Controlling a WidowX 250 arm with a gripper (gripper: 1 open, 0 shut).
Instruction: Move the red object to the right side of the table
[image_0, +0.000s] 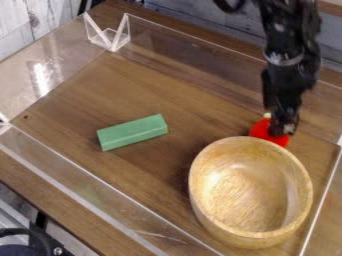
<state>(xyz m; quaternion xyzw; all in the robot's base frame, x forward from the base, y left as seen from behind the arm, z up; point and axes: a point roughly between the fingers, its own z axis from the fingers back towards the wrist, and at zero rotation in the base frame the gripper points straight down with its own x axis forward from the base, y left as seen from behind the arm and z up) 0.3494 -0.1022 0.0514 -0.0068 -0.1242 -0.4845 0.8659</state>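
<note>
Camera view shows the gripper (282, 124) wide open, right over the red object (269, 131) at the picture's right, by the wooden bowl (250, 190). Nothing is grabbed yet; the moving is left.

I see a green rectangular block (132, 131) lying flat, left of centre. A big round wooden bowl (250, 191) sits upright and empty at lower right, well apart from it.
</note>
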